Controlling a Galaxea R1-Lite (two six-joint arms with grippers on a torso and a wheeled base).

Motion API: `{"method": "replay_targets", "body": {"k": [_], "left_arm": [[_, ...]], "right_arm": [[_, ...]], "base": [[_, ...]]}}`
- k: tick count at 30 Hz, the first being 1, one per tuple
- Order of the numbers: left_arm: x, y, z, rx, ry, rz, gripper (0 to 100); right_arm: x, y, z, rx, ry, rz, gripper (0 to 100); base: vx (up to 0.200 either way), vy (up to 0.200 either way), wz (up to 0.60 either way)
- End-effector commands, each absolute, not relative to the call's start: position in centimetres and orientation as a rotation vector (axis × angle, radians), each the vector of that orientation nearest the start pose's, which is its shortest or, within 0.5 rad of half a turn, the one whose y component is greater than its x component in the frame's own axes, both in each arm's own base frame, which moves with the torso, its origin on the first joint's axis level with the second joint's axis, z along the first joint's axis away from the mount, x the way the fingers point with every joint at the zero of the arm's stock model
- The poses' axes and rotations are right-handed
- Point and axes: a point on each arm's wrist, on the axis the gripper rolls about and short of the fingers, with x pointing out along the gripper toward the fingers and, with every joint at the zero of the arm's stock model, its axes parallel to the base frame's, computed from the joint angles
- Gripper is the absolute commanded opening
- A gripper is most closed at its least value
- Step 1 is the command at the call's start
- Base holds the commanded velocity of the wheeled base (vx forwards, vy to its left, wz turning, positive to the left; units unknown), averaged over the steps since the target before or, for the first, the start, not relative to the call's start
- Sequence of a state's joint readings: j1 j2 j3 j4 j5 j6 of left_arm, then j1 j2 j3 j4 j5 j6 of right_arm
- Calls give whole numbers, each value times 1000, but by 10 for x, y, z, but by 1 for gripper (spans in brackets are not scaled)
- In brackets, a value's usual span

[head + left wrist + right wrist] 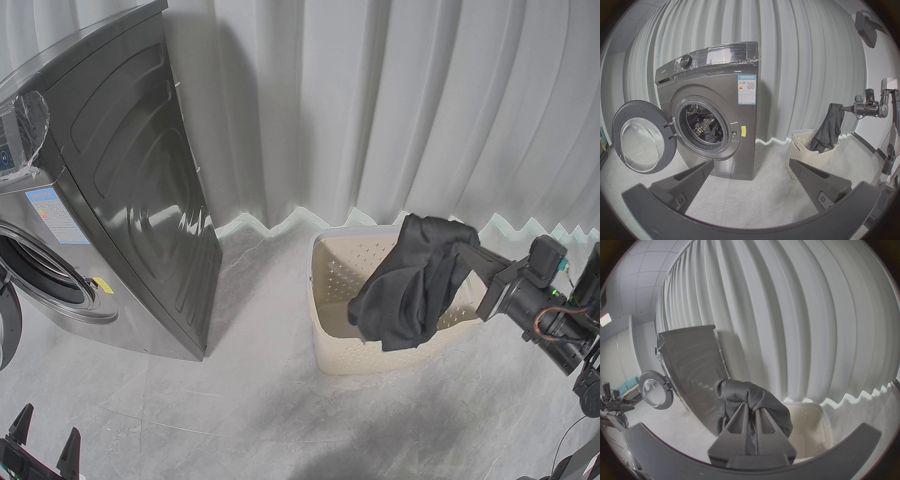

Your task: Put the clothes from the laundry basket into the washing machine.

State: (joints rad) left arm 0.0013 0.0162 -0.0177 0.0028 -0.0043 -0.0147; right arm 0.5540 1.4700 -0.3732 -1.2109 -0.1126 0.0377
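A dark grey garment (412,281) hangs from my right gripper (464,247), which is shut on its top end above the cream laundry basket (350,361). In the left wrist view the garment (829,128) trails down into the basket (800,150). The right wrist view has both fingers pinching the cloth (747,394). The grey washing machine (125,187) stands to the left with its round door (642,137) swung open and dark clothes (712,131) in the drum. My left gripper (49,425) is low, near the machine's front, open and holding nothing.
White curtains (387,106) hang along the wall behind the machine and basket. Bare grey floor (262,350) lies between the machine's side and the basket. The open door juts out in front of the machine.
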Motion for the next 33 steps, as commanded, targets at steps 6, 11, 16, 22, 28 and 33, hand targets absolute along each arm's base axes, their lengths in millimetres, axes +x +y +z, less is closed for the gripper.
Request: {"method": "replay_targets", "body": {"k": [6, 11, 16, 22, 28, 33], "left_arm": [[-23, 0, 76, -18, 2, -3, 100], [-23, 0, 76, -18, 2, -3, 100], [-23, 0, 76, -20, 2, -3, 100], [-23, 0, 76, -20, 2, -3, 100], [-23, 0, 76, -21, 2, -3, 100], [-23, 0, 76, -21, 2, -5, 100]], "right_arm": [[162, 87, 217, 81, -198, 394, 0], [160, 89, 216, 81, -192, 410, 0], [160, 89, 214, 79, -186, 411, 0], [159, 89, 214, 80, -189, 411, 0], [159, 89, 214, 81, -187, 413, 0], [159, 89, 214, 80, -186, 413, 0]], "base": [[-100, 0, 0], [0, 40, 0], [0, 200, 0], [0, 200, 0], [0, 200, 0], [0, 200, 0]]}}
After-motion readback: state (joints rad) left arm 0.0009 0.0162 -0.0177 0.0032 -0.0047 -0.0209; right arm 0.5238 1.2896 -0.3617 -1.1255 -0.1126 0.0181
